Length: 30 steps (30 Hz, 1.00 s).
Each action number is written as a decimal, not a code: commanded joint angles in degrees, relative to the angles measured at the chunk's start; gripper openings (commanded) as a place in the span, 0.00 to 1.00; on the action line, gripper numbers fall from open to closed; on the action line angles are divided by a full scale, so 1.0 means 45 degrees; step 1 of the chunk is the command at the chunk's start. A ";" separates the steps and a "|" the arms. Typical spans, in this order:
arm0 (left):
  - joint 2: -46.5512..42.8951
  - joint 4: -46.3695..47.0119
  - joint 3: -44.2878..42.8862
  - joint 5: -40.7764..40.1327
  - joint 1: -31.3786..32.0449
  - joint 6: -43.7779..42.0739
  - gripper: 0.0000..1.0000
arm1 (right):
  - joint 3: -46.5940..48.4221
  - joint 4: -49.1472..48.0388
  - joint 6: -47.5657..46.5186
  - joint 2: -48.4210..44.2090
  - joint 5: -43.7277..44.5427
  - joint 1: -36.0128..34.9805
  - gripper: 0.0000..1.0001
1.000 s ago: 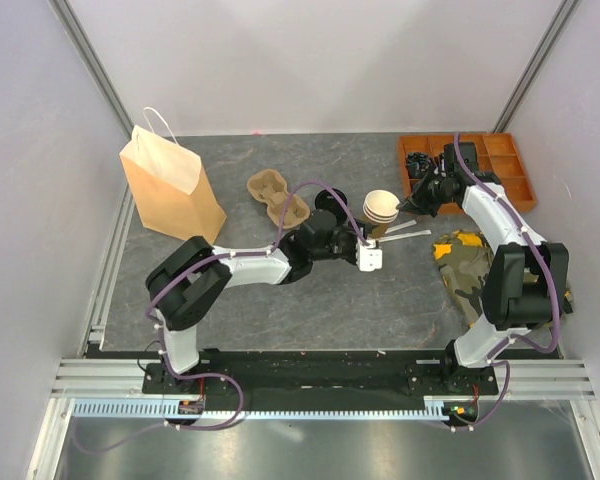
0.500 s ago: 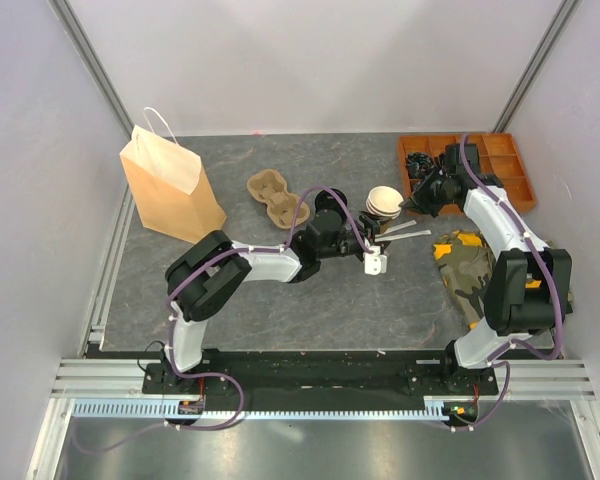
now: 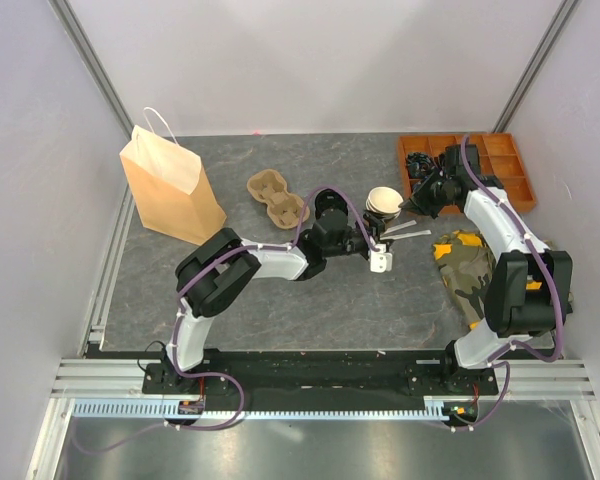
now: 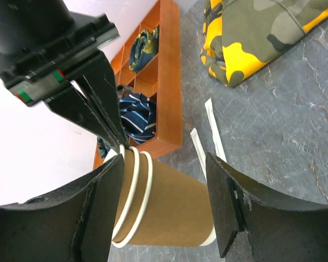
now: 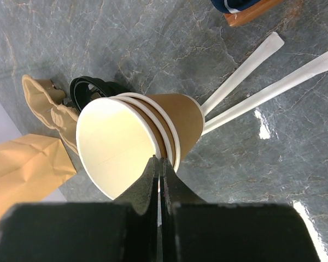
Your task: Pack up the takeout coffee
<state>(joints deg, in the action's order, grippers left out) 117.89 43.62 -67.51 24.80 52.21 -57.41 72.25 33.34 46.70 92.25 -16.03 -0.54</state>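
- Top external view: the left arm is reaching further right than a second ago, its elbow drawn in toward the table's middle. The left gripper (image 4: pixel 163 185) is closing in on the cup stack (image 3: pixel 384 203).
- Left gripper: its jaws are standing wide, having spread a little over the last second. They are straddling the stack's tan body, one finger against the rims and the other apart from the paper.
- Right gripper (image 5: pixel 159 164): it is staying pinched flat on the rim of the innermost cup and is holding the three nested cups tilted. Whether the base is resting on the table is hard to tell.
- Cup stack: it is sitting between the pulp carrier (image 3: pixel 277 197) and the orange tray (image 3: pixel 500 165), just beside two white wrapped sticks (image 5: pixel 246 68). It has barely shifted.
- Black lids (image 5: pixel 92 90): probably these, lying near the carrier.
- Bearing on the task: the arms are likely preparing to pull one cup free. The carrier is showing no cups, and the paper bag (image 3: pixel 170 195) is standing well apart.
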 commanded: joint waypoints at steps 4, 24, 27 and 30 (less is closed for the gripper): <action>0.0385 0.0230 -0.0643 -0.0354 -0.0058 -0.0369 0.68 | 0.0019 -0.0398 0.0326 -0.0519 -0.0285 -0.0037 0.00; 0.1127 -0.0336 -0.1190 -0.0921 -0.0449 -0.0114 0.68 | 0.0136 -0.0515 0.0482 -0.0500 -0.0988 -0.0057 0.00; 0.1127 -0.0414 -0.1171 -0.0901 -0.0507 -0.0114 0.67 | 0.0136 -0.0535 0.0580 -0.0441 -0.1124 -0.0057 0.00; 0.1147 -0.0707 -0.1209 -0.0823 -0.0546 -0.0016 0.66 | 0.0097 -0.0593 0.0736 -0.0402 -0.1261 -0.0037 0.00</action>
<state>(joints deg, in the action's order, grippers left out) 122.10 42.17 -71.31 22.37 50.59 -57.54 72.12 31.29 48.25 92.09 -18.26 -0.51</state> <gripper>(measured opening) 0.676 0.010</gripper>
